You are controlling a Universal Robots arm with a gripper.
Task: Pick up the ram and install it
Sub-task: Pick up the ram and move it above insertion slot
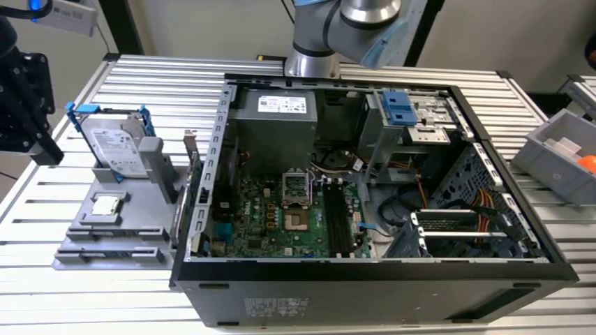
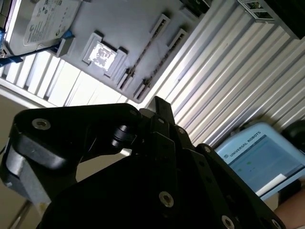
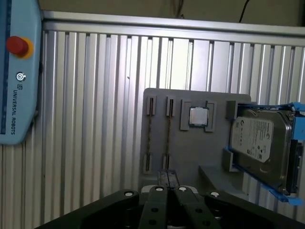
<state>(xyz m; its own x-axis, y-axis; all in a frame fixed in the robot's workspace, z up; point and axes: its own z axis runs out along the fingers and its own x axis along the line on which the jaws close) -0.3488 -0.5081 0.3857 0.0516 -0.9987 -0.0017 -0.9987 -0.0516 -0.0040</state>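
Exterior view: open case (image 1: 373, 276); grey holder (image 1: 93, 255) just beside it.
Second wrist view: gripper (image 2: 159, 106) closed, empty.
First wrist view: ram (image 3: 167, 138) edge-up in holder, beside processor (image 3: 198, 116).
Risk: closed fingers (image 3: 162, 178) may hit the stick's edge.

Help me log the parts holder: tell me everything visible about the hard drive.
The hard drive is a silver metal box with a white label on its broad face, held in a blue plastic frame. It stands on end, in the low brackets of the grey holder, at the exterior view's left, outside the computer case. The processor chip lies beside it, apart. Nothing else touches it.
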